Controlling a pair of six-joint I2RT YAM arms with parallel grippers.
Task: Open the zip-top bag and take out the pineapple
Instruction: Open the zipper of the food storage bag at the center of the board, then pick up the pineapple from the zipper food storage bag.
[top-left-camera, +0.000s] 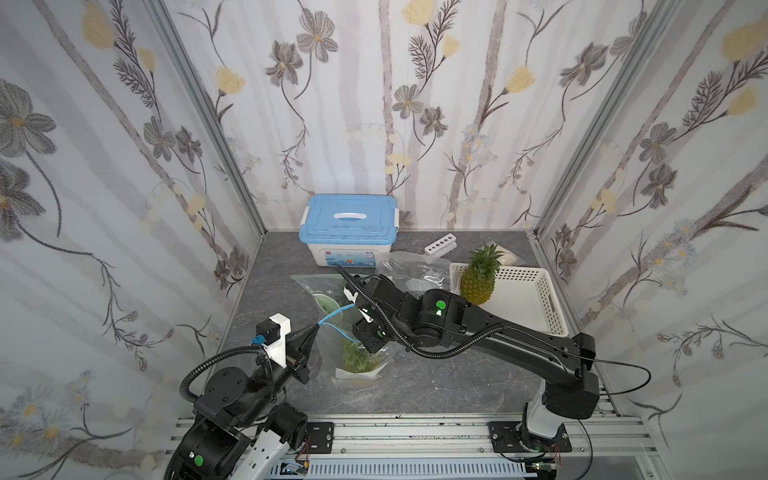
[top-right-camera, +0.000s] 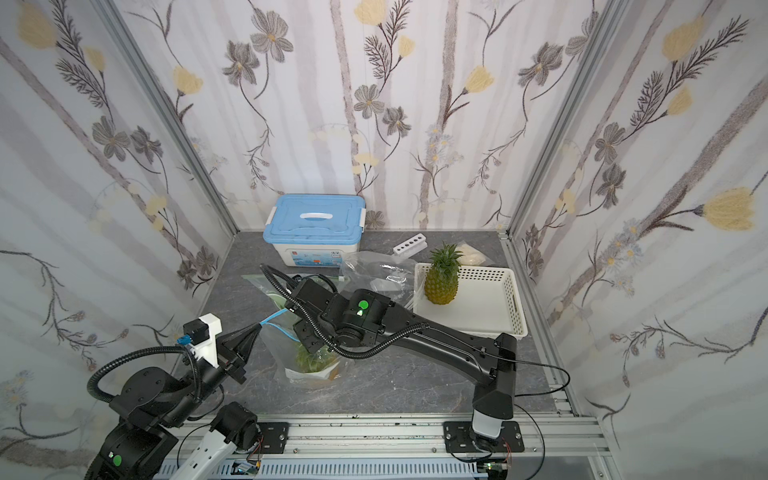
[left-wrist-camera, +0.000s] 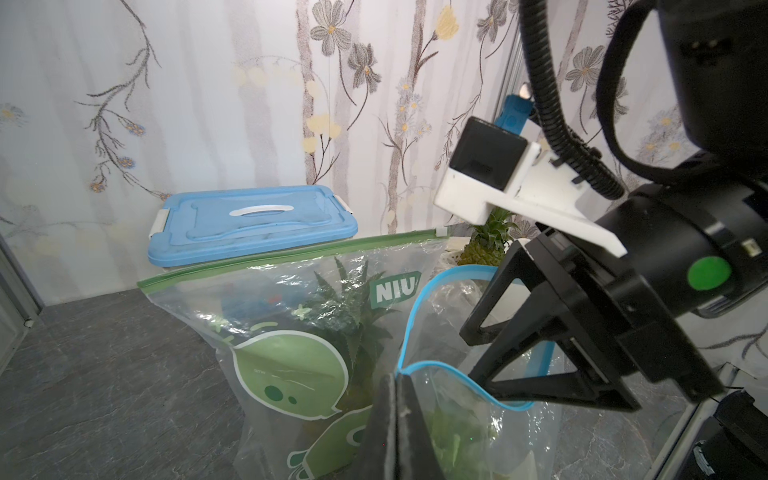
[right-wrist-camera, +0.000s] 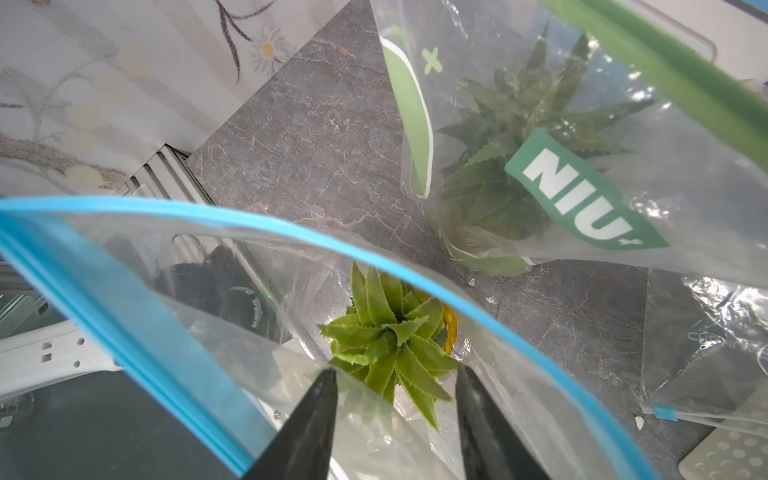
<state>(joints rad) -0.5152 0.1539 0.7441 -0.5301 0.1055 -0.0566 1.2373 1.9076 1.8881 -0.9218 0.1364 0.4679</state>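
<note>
The right pincer (right-wrist-camera: 397, 372) hangs in the mouth of the bag (left-wrist-camera: 511, 436), its jaws parted by a moderate gap and holding nothing. Straight below them is the leafy top of the pineapple (right-wrist-camera: 386, 336). The left pincer (left-wrist-camera: 397, 386) is clamped flat on the blue zip strip (right-wrist-camera: 291, 232) at one end of the mouth, lifting that edge so the opening bows into a loop.

The pineapple stands upright at the bottom of the bag, which rests on the tabletop (top-left-camera: 436, 386). Only a sliver of its yellow body shows beside the leaves.

The fruit will probably be firm and fairly heavy for its size, with a rough skin that grips well. The leaves are stiff but springy and saw-edged, and a few pinched alone could slip or tear. The base of the leaf tuft, taken as a whole bunch, looks like the best hold.

The film is thin, slick and floppy, so it may cling and ride up with the fruit unless the rim is held down.

Just beside stands a second bag (left-wrist-camera: 291, 291) with a green strip.
</note>
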